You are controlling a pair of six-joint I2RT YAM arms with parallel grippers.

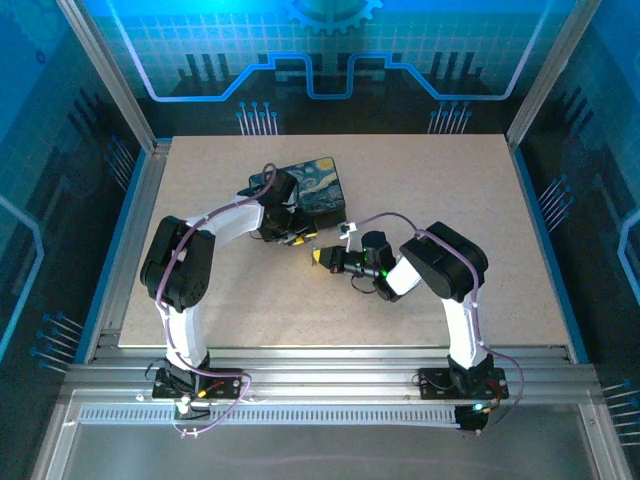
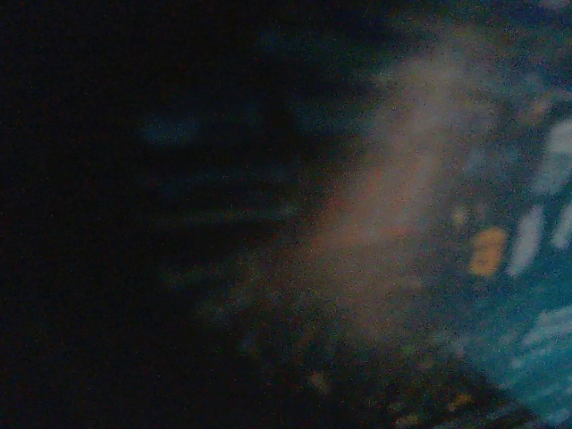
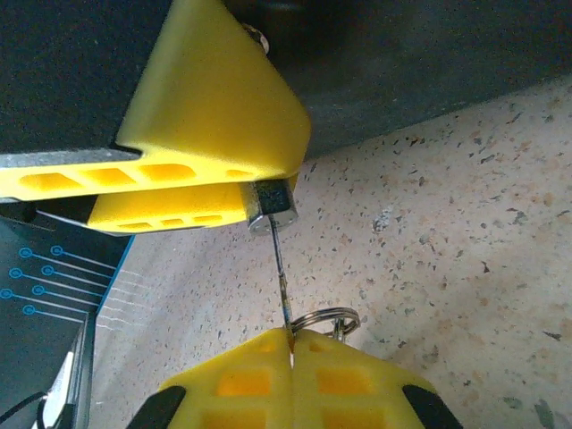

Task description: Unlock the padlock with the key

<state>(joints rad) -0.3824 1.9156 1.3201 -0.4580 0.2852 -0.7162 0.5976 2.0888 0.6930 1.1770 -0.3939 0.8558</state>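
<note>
Both pincers we find clamped: left gripper (image 3: 234, 189) on the padlock (image 3: 272, 206), right gripper (image 3: 291, 344) on the key (image 3: 281, 273), its tip touching the padlock.

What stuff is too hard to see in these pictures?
Left wrist view: dark and blurred, nothing recognizable.
Right wrist view: padlock partly hidden by the left end effector; key head hidden inside the right end effector.
Top view: padlock and key too tiny.

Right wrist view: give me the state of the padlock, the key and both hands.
left hand: shut on padlock.
right hand: shut on key.
padlock: gripped, shackle hidden.
key: pinched at its ring end, tip meeting the padlock.
</note>
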